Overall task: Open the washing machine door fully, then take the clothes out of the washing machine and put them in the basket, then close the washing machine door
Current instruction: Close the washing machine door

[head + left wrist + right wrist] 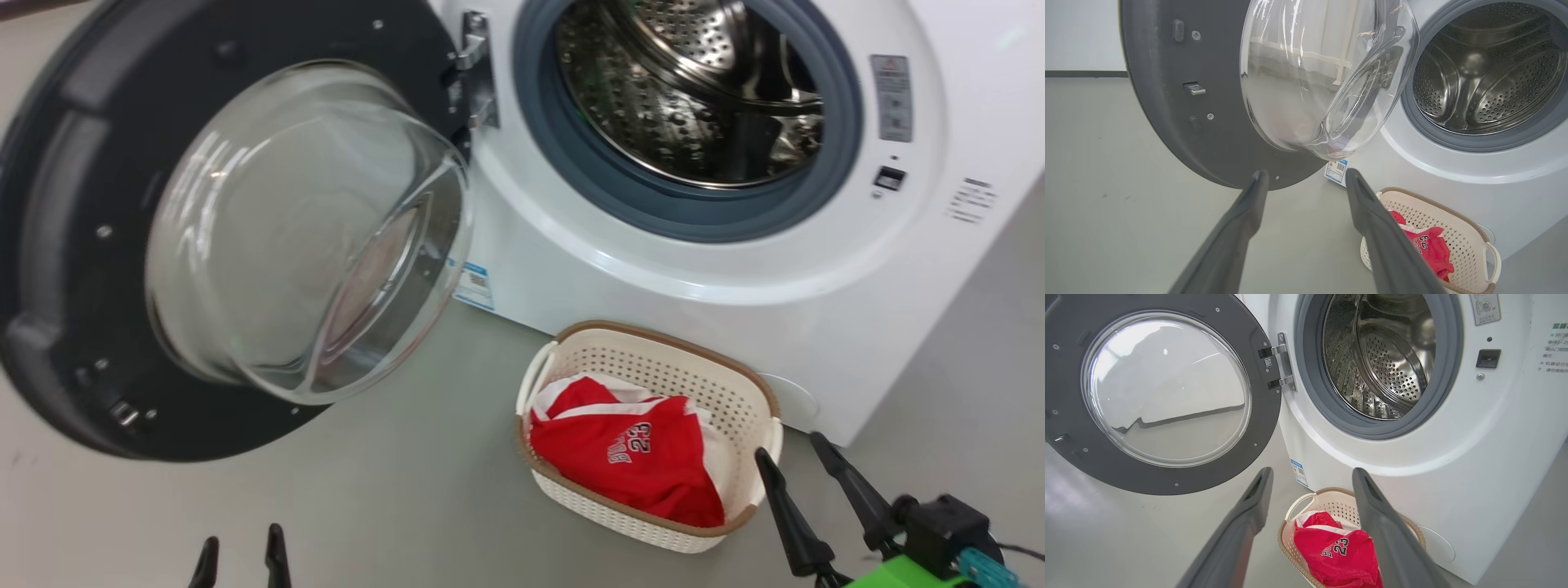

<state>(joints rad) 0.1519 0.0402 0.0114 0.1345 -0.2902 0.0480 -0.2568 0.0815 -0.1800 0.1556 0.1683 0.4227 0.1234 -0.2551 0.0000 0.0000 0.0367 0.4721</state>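
The washing machine [735,269] stands with its door [73,245] swung wide to the left, glass bowl [302,237] bulging outward. Its steel drum [694,90] holds no cloth that I can see. The clothes [633,457], a red "23" jersey with white cloth, lie in the cream basket [694,359] on the floor before the machine. My right gripper [796,453] is open, just right of the basket. My left gripper [242,543] is open at the bottom edge, below the door. In the right wrist view, the right gripper [1310,473] hangs over the basket [1331,498] and clothes [1335,549]. The left gripper [1306,175] sits below the door [1167,102].
Grey floor [367,490] stretches left of the basket and under the open door. A blue sticker [473,286] marks the machine's lower front. The door latch socket [890,177] sits right of the drum opening. The hinge [478,69] joins door and machine.
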